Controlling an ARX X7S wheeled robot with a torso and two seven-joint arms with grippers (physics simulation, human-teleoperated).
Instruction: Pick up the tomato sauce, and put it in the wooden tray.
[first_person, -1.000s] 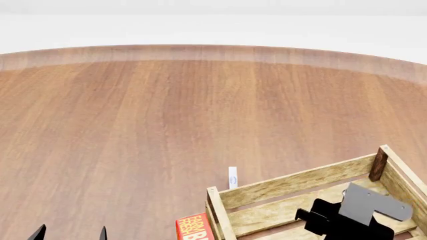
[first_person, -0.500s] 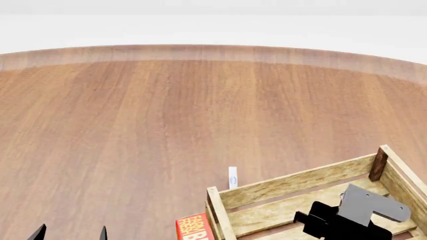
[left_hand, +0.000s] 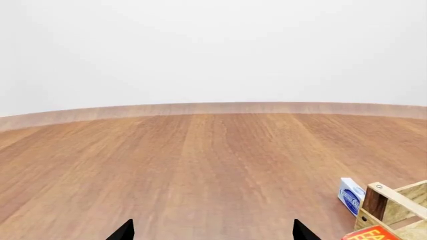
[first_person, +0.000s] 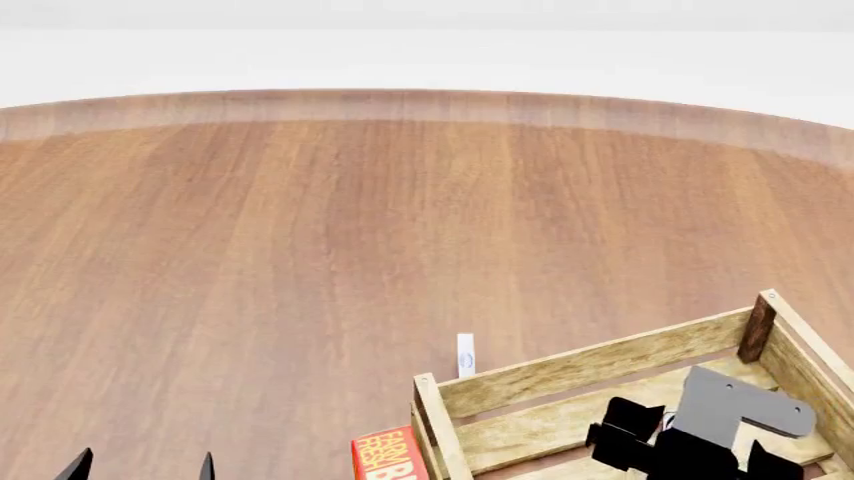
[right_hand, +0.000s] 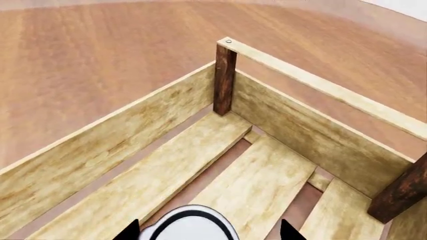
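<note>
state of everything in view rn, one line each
tomato sauce: only its silver-white top shows, between the right gripper's fingertips, above the tray floor
wooden tray: upright on the table, slatted floor bare where visible
right gripper: inside the tray
left gripper: open, empty
blue-white packet: outside the tray wall
red box: beside the tray corner

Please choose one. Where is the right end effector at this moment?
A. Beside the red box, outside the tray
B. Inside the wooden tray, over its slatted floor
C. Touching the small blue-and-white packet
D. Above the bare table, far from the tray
B. In the right wrist view the tray walls rise around the right end effector, with the floor slats directly below it; the head view also shows that arm over the tray's interior.
</note>
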